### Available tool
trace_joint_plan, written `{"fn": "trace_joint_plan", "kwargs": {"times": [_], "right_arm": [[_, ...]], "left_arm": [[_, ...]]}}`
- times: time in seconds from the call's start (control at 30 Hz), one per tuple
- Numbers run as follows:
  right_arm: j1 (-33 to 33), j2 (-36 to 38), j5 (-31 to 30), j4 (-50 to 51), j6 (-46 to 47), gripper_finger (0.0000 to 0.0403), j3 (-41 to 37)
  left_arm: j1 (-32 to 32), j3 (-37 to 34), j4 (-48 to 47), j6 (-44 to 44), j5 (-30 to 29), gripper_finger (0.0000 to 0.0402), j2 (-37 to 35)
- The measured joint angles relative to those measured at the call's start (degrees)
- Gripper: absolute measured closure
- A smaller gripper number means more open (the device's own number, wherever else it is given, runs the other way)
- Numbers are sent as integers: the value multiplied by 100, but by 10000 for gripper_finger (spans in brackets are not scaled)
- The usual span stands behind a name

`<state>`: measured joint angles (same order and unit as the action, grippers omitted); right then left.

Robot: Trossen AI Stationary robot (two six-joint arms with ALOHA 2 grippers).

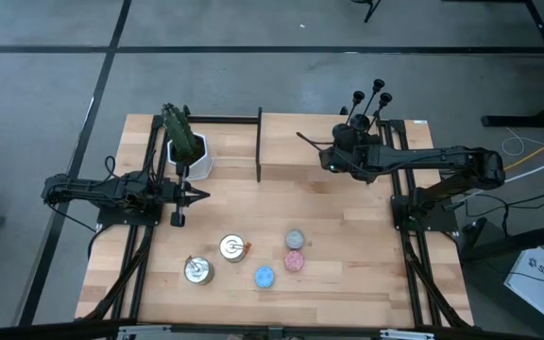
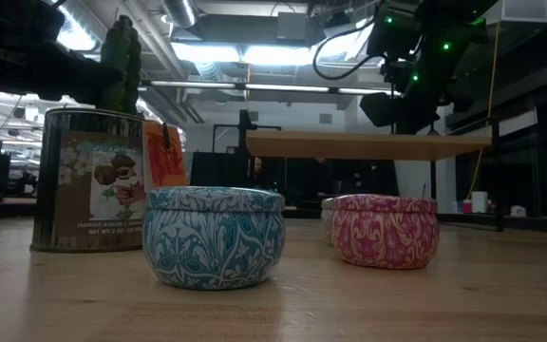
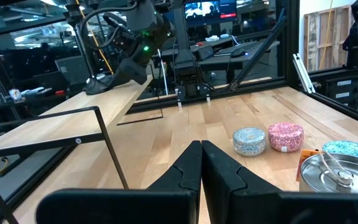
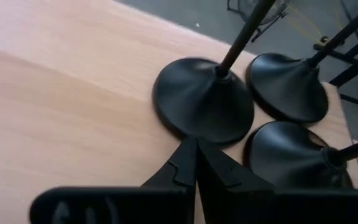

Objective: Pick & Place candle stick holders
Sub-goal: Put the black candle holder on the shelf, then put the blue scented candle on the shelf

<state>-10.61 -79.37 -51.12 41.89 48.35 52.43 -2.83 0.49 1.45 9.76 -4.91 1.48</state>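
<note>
Fingers of the right gripper (image 4: 196,155) are pressed together, and nothing is held between them. Their tips are placed just beside the round base of the nearest of the candle stick holders (image 4: 202,98), at its edge; whether they touch it cannot be told. Two more black bases (image 4: 288,84) are seen close behind and beside it, each with a thin stem rising from it. In the high view the right gripper (image 1: 340,154) is found over a raised wooden shelf (image 1: 291,151) at the far right of the table (image 1: 348,283), and the holders (image 1: 366,104) stand in a cluster at the far right corner of this shelf, just beyond the gripper.

The left gripper (image 1: 199,195) is held over the left side of the table with its fingers (image 3: 188,171) also closed on nothing. Near it a white pot with a cactus (image 1: 187,146) is standing. Toward the near edge two silver tins (image 1: 233,247), a grey candle (image 1: 295,238), a pink candle (image 1: 294,261) and a blue candle (image 1: 264,276) are laid out, well apart from the holders.
</note>
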Motion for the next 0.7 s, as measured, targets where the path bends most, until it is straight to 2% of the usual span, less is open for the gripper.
{"fn": "trace_joint_plan", "kwargs": {"times": [0.23,0.47,0.7], "right_arm": [[131,117,695,164,-437,392,208],[408,552,1204,172,-1043,392,504],[749,810,2324,212,-1959,392,562]], "left_arm": [[-1,-2,0,0,0,398,1],[0,-2,0,0,0,398,0],[0,0,0,0,0,398,0]]}}
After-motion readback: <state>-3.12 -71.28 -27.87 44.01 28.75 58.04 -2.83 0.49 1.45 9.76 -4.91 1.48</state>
